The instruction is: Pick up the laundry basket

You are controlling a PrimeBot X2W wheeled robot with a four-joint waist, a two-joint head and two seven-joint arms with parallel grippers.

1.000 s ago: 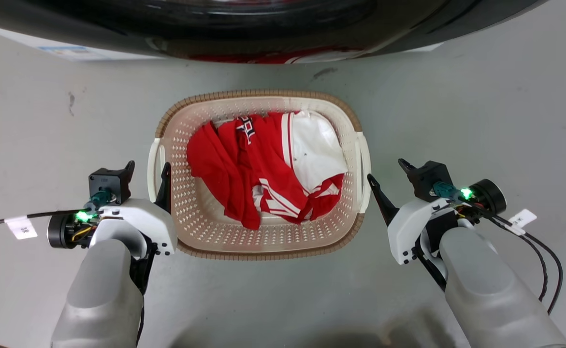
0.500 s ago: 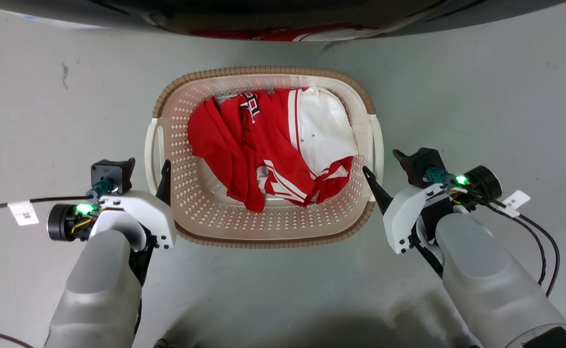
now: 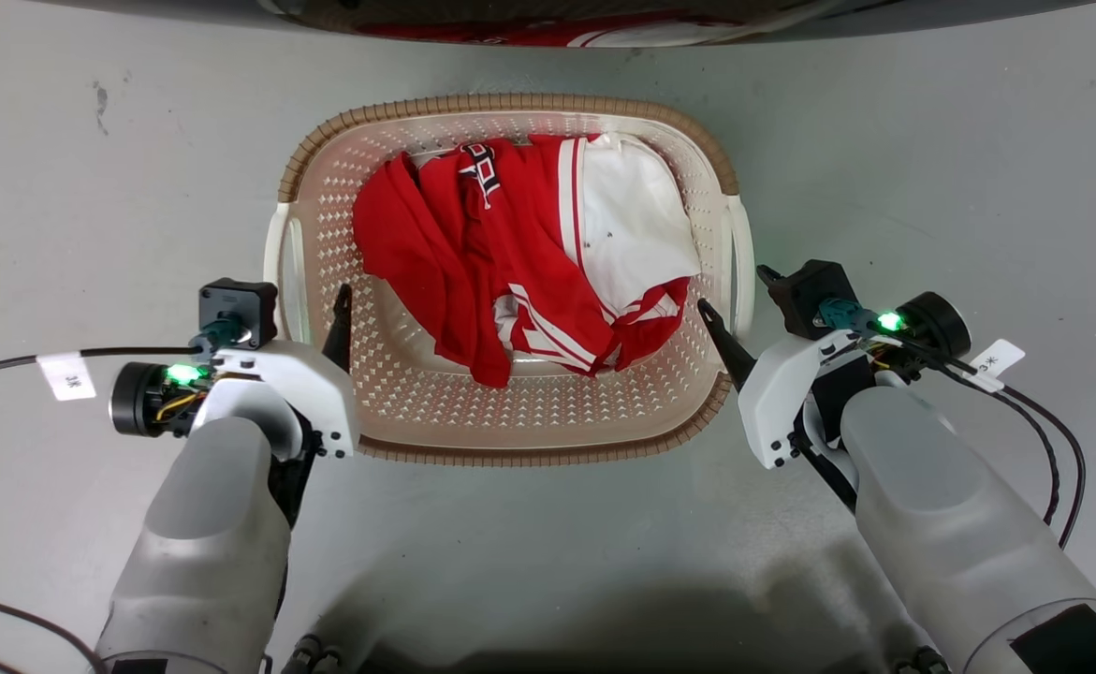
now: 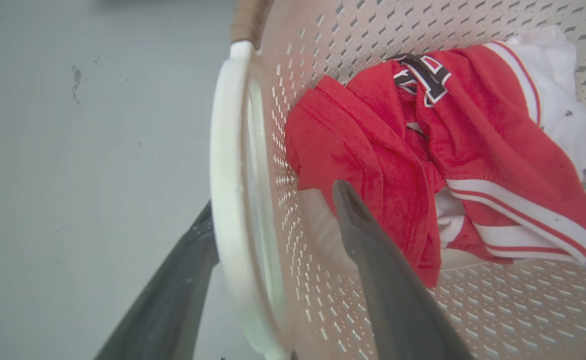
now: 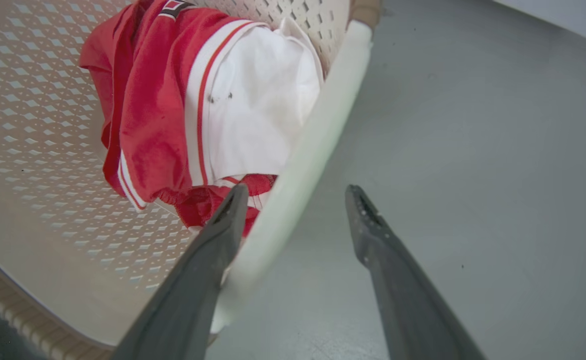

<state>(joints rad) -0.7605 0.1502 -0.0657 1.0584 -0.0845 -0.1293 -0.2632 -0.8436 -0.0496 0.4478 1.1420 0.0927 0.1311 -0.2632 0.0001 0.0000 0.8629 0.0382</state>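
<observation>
The laundry basket (image 3: 510,101), cream perforated plastic with a brown woven rim, sits on the grey floor in the middle of the head view. My left gripper (image 3: 304,301) is open astride the basket's white left handle (image 4: 225,150), one finger outside it and the other inside the wall. At the white right handle (image 5: 323,125) my right gripper (image 3: 733,288) is also open, its fingers on either side of the bar. Neither pair of fingers presses on a handle. A red and white garment (image 3: 510,262) lies crumpled in the basket.
The dark curved front of a washing machine (image 3: 548,14) runs along the top edge, just beyond the basket. Black cables with white tags (image 3: 65,374) trail from both wrists. Bare grey floor (image 3: 931,140) lies on both sides of the basket.
The camera has moved, so the basket looks larger and the washer has slid up. Both open grippers have come in onto the handles, and the right one now has its handle between its fingers.
</observation>
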